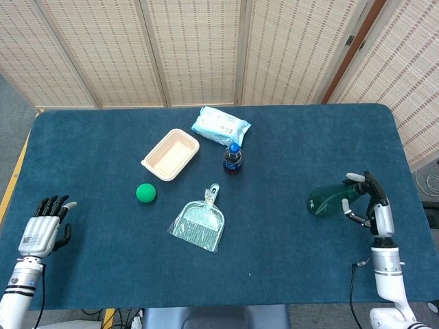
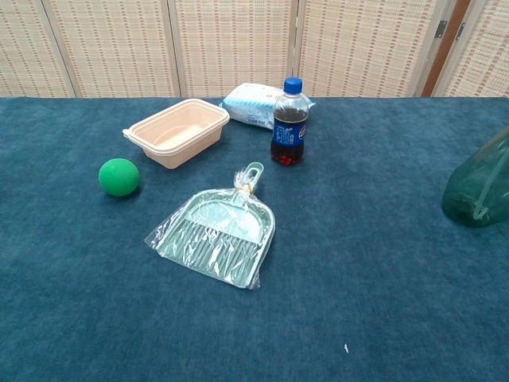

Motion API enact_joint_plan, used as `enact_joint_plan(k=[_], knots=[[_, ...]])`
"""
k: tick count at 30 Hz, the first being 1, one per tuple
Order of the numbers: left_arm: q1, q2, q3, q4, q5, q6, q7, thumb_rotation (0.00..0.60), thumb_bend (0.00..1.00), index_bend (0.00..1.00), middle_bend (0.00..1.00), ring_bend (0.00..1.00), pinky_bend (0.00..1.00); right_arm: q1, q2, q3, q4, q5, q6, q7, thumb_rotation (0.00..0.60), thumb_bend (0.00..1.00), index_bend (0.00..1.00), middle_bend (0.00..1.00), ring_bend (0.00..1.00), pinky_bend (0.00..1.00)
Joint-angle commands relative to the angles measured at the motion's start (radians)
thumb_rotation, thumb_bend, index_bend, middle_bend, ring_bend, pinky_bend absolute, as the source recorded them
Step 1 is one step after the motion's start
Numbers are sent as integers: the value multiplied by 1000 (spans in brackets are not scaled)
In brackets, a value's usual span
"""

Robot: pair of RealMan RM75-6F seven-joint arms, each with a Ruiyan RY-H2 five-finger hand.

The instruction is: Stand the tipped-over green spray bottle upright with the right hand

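The green spray bottle (image 1: pixel 330 201) lies tilted at the table's right side, its round base pointing left and its top end inside my right hand (image 1: pixel 370 205), which grips it. In the chest view only the bottle's green body (image 2: pixel 479 191) shows at the right edge, leaning up to the right; the hand itself is out of that frame. My left hand (image 1: pixel 42 229) hovers at the near left corner of the table, fingers apart, holding nothing.
A cola bottle (image 1: pixel 232 159) stands mid-table with a white wipes pack (image 1: pixel 220 125) behind it. A beige tray (image 1: pixel 171 154), a green ball (image 1: pixel 145 193) and a wrapped green dustpan (image 1: pixel 199 223) lie left of centre. The blue table edge (image 1: pixel 405 164) is close to my right hand.
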Motion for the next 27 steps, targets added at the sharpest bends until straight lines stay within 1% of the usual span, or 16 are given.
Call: enact_joint_plan(k=[1, 7, 10, 13, 17, 27], knots=[[1, 1, 0, -1, -2, 1, 2, 600, 612, 189, 103, 26, 20, -1, -9, 1, 17, 1, -2, 13, 600, 330, 306, 428, 334, 364], [1, -1, 1, -5, -3, 2, 9, 600, 611, 189, 103, 26, 20, 2, -26, -1, 51, -2, -11, 35, 600, 314, 306, 426, 335, 367], [1, -1, 1, -6, -4, 3, 12, 600, 611, 189, 103, 26, 20, 5, -33, -3, 66, -10, -7, 51, 600, 280, 306, 392, 329, 360], [1, 1, -1, -9, -6, 4, 13, 600, 611, 189, 103, 26, 20, 5, -36, -4, 77, -14, -4, 60, 600, 268, 306, 356, 303, 344], [1, 2, 0, -12, -7, 5, 16, 600, 612, 189, 103, 26, 21, 5, -34, -5, 80, -18, 1, 69, 600, 260, 306, 333, 285, 331], [-1, 1, -1, -8, -6, 3, 14, 600, 611, 189, 103, 26, 20, -3, -26, -5, 72, -23, 19, 67, 600, 257, 290, 316, 271, 323]])
